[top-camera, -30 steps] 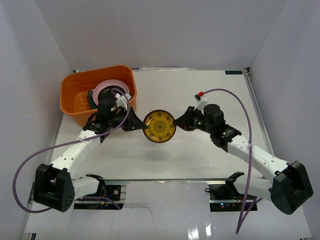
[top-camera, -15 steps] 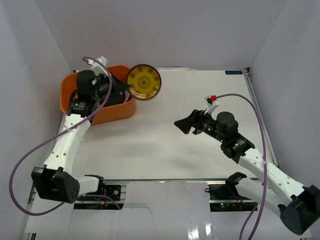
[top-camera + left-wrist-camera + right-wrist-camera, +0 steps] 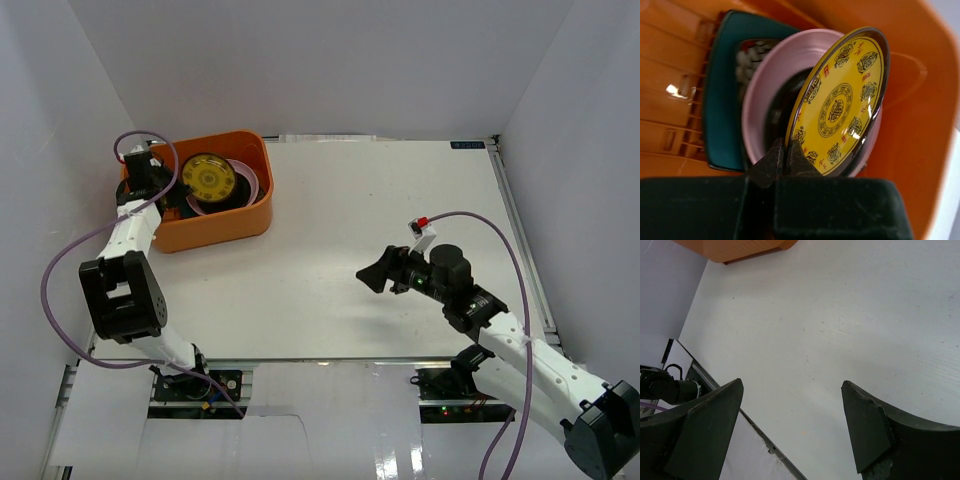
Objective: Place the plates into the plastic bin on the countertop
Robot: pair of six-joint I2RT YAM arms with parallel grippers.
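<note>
An orange bin (image 3: 215,228) sits at the far left of a white countertop (image 3: 380,200). The left gripper (image 3: 785,150) reaches into it, its fingers pinched on the lower rim of a yellow plate (image 3: 840,100). That plate is inside the bin, tilted on edge over a pink plate (image 3: 760,100) – whether the two touch cannot be told. A teal plate (image 3: 722,100) lies beneath the pink one. The right gripper (image 3: 791,385) hovers above bare countertop, well apart from the bin – jaws spread wide, holding nothing.
</note>
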